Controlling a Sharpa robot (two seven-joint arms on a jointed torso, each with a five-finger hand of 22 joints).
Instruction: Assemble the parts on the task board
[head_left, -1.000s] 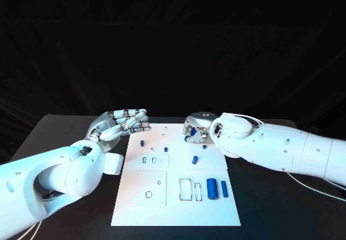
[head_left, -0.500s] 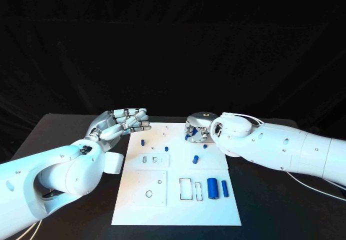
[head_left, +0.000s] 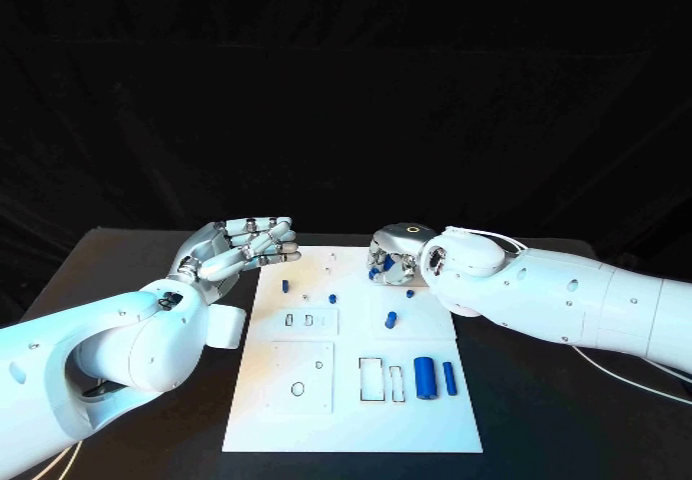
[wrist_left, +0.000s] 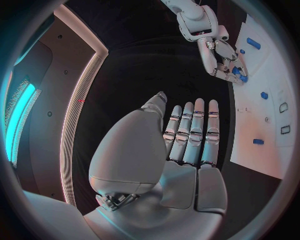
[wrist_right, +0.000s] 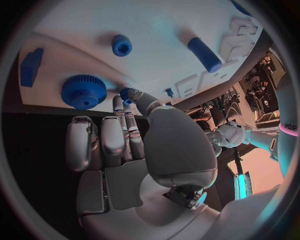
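the right hand (head_left: 392, 262) hides the blue gear (wrist_right: 84, 91) in the head view. whether its fingertips (wrist_right: 127, 94) pinch a small blue part is too close to tell. at 6 o'clock the task board (head_left: 346, 420) is uncut.

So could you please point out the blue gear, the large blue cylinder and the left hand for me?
blue gear (wrist_right: 84, 91), right wrist view, on its toothed top face.
large blue cylinder (head_left: 424, 377), head view, mid-length of its body.
left hand (wrist_left: 187, 145), left wrist view, on its straight fingers.
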